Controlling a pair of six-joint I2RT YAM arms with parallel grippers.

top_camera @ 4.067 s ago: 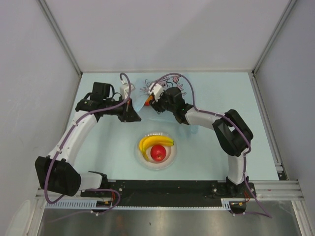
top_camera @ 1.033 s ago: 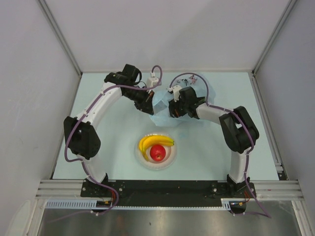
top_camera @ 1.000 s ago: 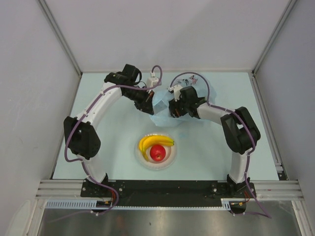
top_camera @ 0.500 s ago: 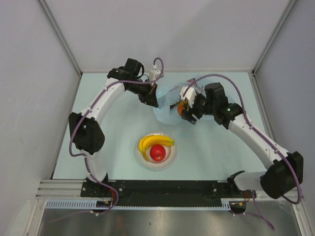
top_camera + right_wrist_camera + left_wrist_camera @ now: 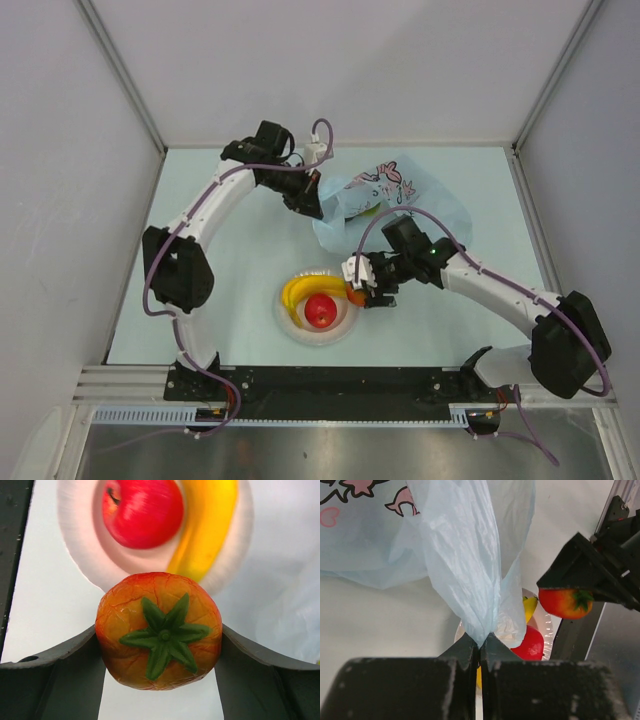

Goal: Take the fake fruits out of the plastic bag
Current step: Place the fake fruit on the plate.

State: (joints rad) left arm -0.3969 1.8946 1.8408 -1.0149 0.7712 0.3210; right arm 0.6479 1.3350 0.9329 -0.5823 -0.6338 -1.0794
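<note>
The light-blue plastic bag (image 5: 385,195) lies at the back middle of the table. My left gripper (image 5: 312,205) is shut on its bunched edge (image 5: 479,625) and holds it up. My right gripper (image 5: 362,290) is shut on an orange-red fruit (image 5: 159,630) with a green star-shaped calyx. It holds the fruit by the right rim of the white plate (image 5: 342,326). The fruit also shows in the left wrist view (image 5: 565,602). A yellow banana (image 5: 298,291) and a red apple (image 5: 321,311) lie on the plate. Something green shows faintly inside the bag (image 5: 357,214).
Grey walls enclose the table at the back, left and right. A black rail (image 5: 340,380) runs along the near edge. The right arm (image 5: 480,285) reaches across the table's right half.
My right gripper has come out of the bag with the orange-red fruit and moved toward the plate. The bag has spread open at the back. My left gripper still grips the bag.
</note>
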